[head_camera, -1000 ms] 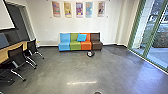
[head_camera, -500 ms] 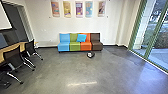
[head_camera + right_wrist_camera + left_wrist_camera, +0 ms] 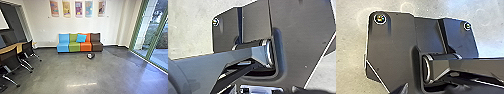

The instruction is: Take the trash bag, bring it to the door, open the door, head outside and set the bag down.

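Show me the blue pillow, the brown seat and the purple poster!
Pillow [image 3: 81, 38]: head view, the middle of its front.
Brown seat [image 3: 97, 46]: head view, on the part you sit on.
Purple poster [image 3: 78, 10]: head view, near its middle.

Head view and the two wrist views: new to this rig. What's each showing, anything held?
It's a wheeled, two-armed robot. The head camera looks forward and down across a room: multicoloured sofa, blue cushion on it, small black-and-white object on the floor in front, office chairs at a table, green-framed glazing at picture right. Each wrist camera rides on an arm and sees the robot's own dark plate and jointed bar. Whether anything is held, I can't tell.
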`<state>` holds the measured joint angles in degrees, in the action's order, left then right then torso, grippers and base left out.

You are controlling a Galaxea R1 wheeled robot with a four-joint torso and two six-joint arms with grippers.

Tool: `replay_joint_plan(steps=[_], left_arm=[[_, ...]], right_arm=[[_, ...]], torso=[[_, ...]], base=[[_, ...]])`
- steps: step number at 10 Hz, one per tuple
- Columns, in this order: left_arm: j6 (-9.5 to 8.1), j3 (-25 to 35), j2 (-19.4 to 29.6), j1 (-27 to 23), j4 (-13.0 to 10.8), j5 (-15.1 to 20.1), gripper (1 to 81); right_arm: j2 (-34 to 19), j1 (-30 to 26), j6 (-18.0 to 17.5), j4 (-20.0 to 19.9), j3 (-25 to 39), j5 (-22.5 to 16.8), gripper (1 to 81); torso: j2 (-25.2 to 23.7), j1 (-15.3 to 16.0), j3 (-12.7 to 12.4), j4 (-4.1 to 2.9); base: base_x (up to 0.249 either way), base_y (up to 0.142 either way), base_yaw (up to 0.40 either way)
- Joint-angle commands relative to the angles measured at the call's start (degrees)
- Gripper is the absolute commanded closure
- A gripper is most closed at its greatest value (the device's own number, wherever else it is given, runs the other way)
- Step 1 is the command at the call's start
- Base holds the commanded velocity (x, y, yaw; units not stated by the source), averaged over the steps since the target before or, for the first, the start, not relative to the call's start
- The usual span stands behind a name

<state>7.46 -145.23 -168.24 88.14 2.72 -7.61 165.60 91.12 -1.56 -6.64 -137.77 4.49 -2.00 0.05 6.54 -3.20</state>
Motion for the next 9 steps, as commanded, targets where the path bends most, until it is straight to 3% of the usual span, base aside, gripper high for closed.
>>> replay_joint_plan(steps=[1, 9], left_arm=[[0.36, 0.4, 0.1, -2.0, -0.9, 3.0, 1.0], [0.54, -1.3, -1.2, -2.0, -1.1, 3.4, 1.0]], right_arm=[[0.0, -1.2, 0.5, 0.7, 0.7, -3.9, 1.0], [0.9, -0.7, 0.5, 0.8, 0.1, -2.8, 1.0]], torso=[[0.0, 0.0, 0.0, 0.0], [0.0, 0.0, 0.0, 0.0]], base=[[0.178, 0.0, 0.0], [0.177, 0.0, 0.0]])
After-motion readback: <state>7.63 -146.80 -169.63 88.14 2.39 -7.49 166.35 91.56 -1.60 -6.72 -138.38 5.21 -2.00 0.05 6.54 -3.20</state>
